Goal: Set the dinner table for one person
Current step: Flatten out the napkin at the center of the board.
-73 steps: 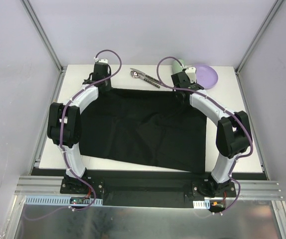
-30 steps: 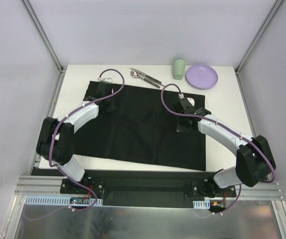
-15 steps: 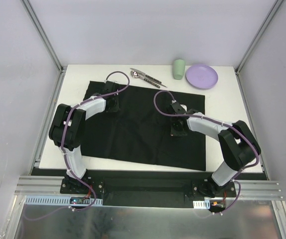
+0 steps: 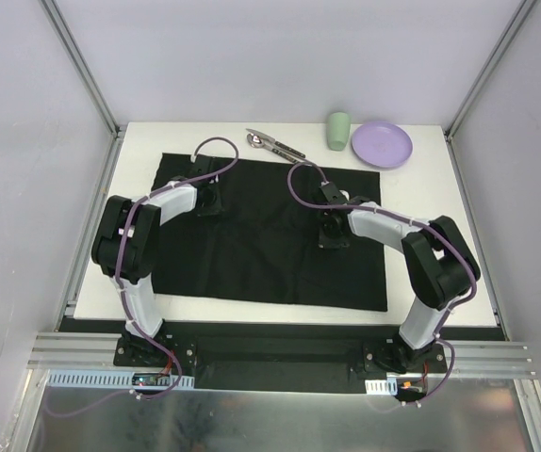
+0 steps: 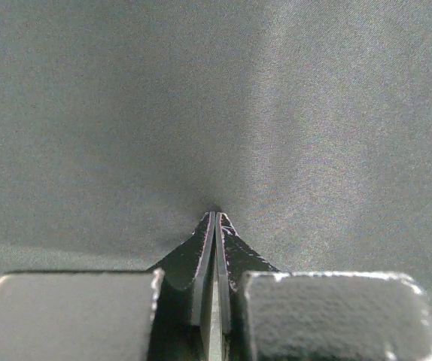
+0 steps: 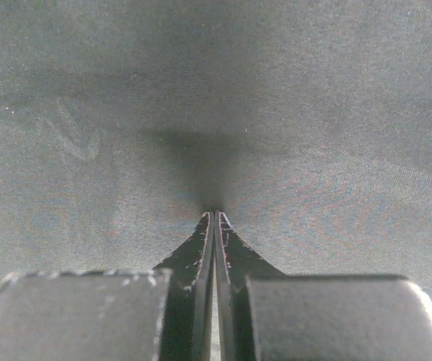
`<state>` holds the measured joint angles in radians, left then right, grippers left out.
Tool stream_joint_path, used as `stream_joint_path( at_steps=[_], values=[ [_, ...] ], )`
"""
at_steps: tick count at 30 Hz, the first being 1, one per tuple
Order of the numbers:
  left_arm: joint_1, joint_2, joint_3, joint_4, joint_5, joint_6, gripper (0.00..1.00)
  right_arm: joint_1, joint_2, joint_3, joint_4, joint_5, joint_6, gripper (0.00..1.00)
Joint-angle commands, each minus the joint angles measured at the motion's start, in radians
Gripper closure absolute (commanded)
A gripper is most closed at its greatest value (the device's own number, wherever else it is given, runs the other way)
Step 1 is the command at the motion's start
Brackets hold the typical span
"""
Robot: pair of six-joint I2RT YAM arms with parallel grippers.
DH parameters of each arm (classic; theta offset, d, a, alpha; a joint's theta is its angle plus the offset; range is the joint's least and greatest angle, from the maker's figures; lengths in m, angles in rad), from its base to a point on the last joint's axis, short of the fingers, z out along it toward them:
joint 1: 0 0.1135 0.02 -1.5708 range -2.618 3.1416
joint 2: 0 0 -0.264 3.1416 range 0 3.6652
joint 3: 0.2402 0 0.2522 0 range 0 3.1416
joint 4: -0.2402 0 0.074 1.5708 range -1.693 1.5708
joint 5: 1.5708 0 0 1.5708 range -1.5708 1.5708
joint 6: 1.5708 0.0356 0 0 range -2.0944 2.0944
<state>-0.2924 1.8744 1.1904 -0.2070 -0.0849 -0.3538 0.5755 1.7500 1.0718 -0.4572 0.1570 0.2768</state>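
Note:
The white dinner table (image 4: 423, 202) carries a black cloth mat (image 4: 261, 250) that lies flat across its middle. My left gripper (image 4: 210, 201) is shut, its tips pressed on the mat near the far left corner. My right gripper (image 4: 333, 233) is shut, its tips on the mat right of centre. In the left wrist view the shut left gripper (image 5: 216, 216) touches grey-looking cloth (image 5: 201, 90). In the right wrist view the right gripper (image 6: 215, 214) does the same on the cloth (image 6: 201, 75). Nothing shows between either pair of jaws.
A purple plate (image 4: 385, 143) and a green cup (image 4: 338, 130) stand at the far right of the table. Cutlery with dark handles (image 4: 272, 143) lies at the far edge beside them. Grey frame posts rise at the far corners.
Both grippers came from the mat's far edge towards the near side. The mat, wrinkled and skewed before, now lies flatter but still slightly skewed. The right gripper slid slightly left.

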Motion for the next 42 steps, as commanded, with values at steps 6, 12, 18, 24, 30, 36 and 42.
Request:
stream_joint_path(
  at_steps=[6,12,18,24,30,36,42],
  values=[
    [0.009,-0.060,-0.074,-0.078,-0.026,-0.048,1.00,-0.052,0.075,-0.001,-0.006,0.007,-0.034,0.99],
    [0.009,-0.089,-0.115,-0.086,-0.022,-0.070,1.00,-0.068,0.074,0.000,-0.018,0.026,-0.044,0.99],
    [0.009,-0.080,-0.117,-0.086,-0.035,-0.067,1.00,-0.077,0.069,-0.001,-0.023,0.032,-0.051,0.99],
    [0.007,-0.028,-0.055,-0.086,-0.009,-0.059,1.00,-0.078,0.062,-0.010,-0.031,0.035,-0.053,0.99],
    [-0.001,0.008,0.001,-0.086,0.008,-0.048,1.00,-0.078,0.051,-0.026,-0.034,0.030,-0.044,0.99],
    [-0.017,0.034,0.026,-0.086,0.016,-0.042,1.00,-0.091,0.040,-0.047,-0.023,0.004,-0.031,0.99],
    [-0.043,0.040,0.031,-0.086,0.017,-0.050,1.00,-0.109,0.013,-0.064,-0.020,-0.019,-0.025,0.99]
  ],
)
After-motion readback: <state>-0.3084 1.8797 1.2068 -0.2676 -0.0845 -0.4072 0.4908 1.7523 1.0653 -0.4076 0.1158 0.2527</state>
